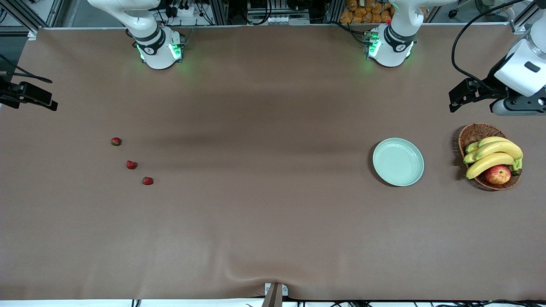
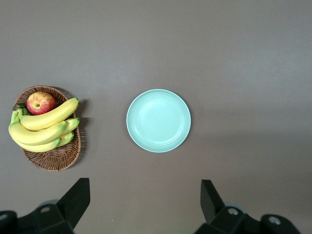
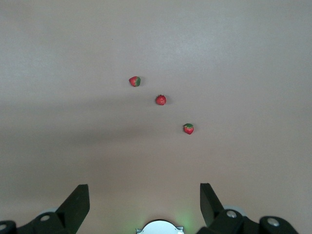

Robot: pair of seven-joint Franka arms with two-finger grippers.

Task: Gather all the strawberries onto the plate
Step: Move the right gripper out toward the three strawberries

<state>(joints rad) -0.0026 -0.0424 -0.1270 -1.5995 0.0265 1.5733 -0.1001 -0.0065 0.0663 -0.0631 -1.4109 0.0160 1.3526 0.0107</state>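
While fruit fills the basket [image 1: 473, 133], the plate [image 1: 398, 162] lies bare.

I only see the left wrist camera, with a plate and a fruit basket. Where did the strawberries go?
Observer: Three strawberries lie in a slanted row on the table toward the right arm's end, apart from the plate.
Operator: Is any berry in the plate yet?
Observer: No, all three sit on the table under the right wrist camera.
Operator: Is the right gripper holding one?
Observer: No. The right gripper is open and empty, up at its end of the table. The left gripper is open too, over the plate and basket end.
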